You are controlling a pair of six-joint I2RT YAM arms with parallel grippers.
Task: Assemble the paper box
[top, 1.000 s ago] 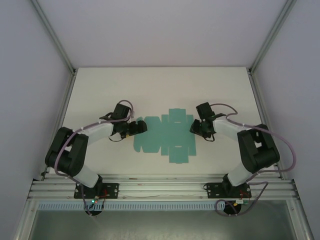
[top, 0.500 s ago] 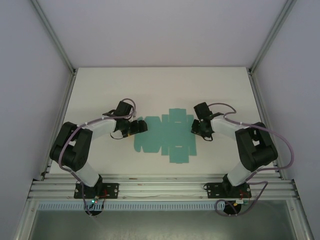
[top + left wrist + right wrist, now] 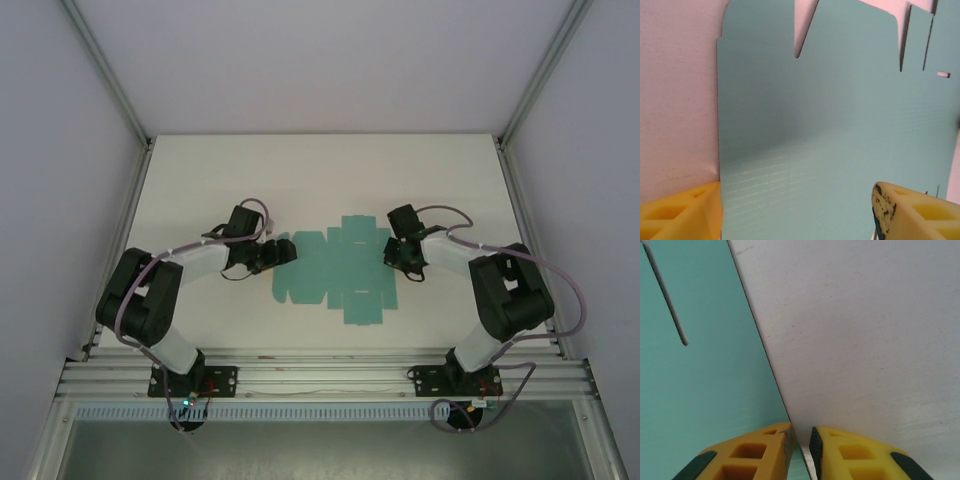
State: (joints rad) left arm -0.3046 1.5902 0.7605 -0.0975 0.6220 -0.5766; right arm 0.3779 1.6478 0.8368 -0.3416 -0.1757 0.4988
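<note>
The paper box [image 3: 335, 270] is a flat teal die-cut sheet with flaps and slots, lying in the middle of the white table. My left gripper [image 3: 280, 252] is at its left end, low over the card. In the left wrist view the sheet [image 3: 830, 125] spans the space between the wide-apart yellow fingers [image 3: 680, 215], so the left gripper [image 3: 797, 215] is open. My right gripper [image 3: 393, 255] is at the sheet's right edge. In the right wrist view the card's edge [image 3: 705, 390] runs into the narrow slot between the jaws, and the right gripper [image 3: 801, 450] pinches it.
The white table [image 3: 320, 180] stretches bare behind the sheet. Grey walls and slanted frame posts [image 3: 120, 90] close in both sides. An aluminium rail [image 3: 320, 375] with the arm bases runs along the near edge.
The right jaws have closed in on the sheet's right edge. The left jaws have narrowed somewhat while still wide, and the left arm has edged a little toward the sheet.
</note>
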